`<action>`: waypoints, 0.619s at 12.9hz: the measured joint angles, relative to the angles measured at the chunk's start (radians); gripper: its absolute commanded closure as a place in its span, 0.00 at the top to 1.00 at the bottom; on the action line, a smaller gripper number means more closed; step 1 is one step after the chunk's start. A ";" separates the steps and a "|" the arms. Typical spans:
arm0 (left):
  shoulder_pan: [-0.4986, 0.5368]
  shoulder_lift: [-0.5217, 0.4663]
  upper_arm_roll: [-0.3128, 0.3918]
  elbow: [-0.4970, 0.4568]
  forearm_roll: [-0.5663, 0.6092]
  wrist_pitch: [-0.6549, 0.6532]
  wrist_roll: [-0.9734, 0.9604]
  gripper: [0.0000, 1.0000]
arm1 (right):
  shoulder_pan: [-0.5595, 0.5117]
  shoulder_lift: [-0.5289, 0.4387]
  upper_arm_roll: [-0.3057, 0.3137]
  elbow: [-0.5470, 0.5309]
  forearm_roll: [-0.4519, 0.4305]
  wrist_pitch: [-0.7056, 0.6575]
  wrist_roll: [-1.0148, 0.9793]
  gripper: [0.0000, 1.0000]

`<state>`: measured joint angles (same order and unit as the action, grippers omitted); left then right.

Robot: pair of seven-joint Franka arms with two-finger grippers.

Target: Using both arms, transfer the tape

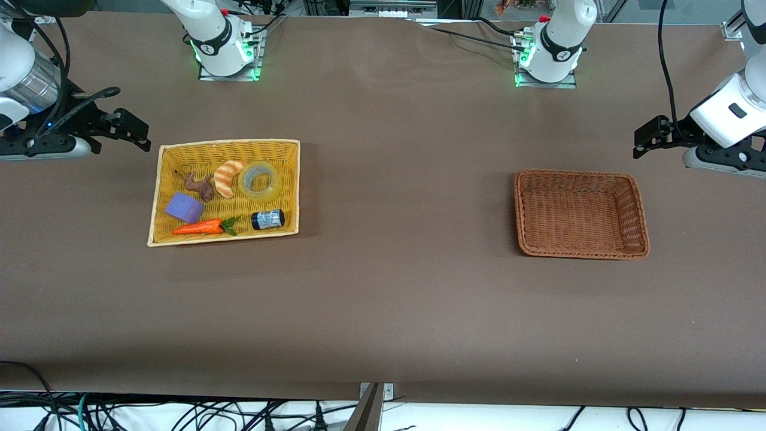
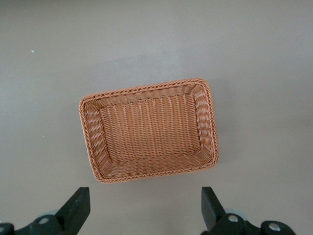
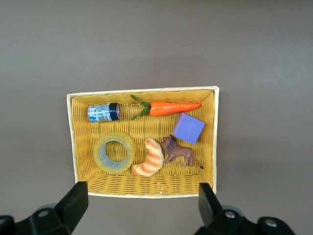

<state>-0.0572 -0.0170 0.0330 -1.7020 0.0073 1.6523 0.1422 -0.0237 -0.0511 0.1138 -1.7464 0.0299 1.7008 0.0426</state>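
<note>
The tape (image 3: 114, 153) lies flat, hole upward, in the yellow basket (image 3: 71, 142) below the right gripper (image 3: 142, 205), fingers wide open, empty. The left gripper (image 2: 145, 208), equally open, hangs near the brown basket (image 2: 88, 132); fingertips are in view.

Tape roll lying flat in the yellow basket; both arms held off at the table's ends.

The tape (image 1: 260, 180) is a ring of translucent yellowish packing tape with a wide round hole, lying flat with the hole facing up, in the yellow basket (image 1: 161, 179) toward the right arm's end of the table. It sits in the part of the basket farther from the front camera, just beside the striped croissant (image 1: 228, 178), with the small dark can (image 1: 267, 219) nearer the camera. The right gripper (image 1: 136, 133), fingers spread wide, hangs beside that basket at the table's edge; the left gripper (image 1: 646, 139), fingers also wide apart, hangs near the brown basket (image 1: 640, 206).
</note>
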 measured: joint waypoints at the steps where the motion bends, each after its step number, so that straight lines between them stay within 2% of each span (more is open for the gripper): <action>1: 0.000 0.000 0.000 0.000 0.000 0.000 0.000 1.00 | 0.000 0.000 0.000 0.000 0.000 -0.002 0.000 1.00; 8: 0.000 0.000 0.000 0.000 0.000 -0.001 0.000 1.00 | 0.000 0.000 0.000 0.001 0.000 -0.014 0.000 1.00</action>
<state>-0.0572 -0.0170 0.0331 -1.7020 0.0073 1.6512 0.1422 -0.0237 -0.0510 0.1143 -1.7457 0.0299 1.6870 0.0426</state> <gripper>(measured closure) 0.000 0.000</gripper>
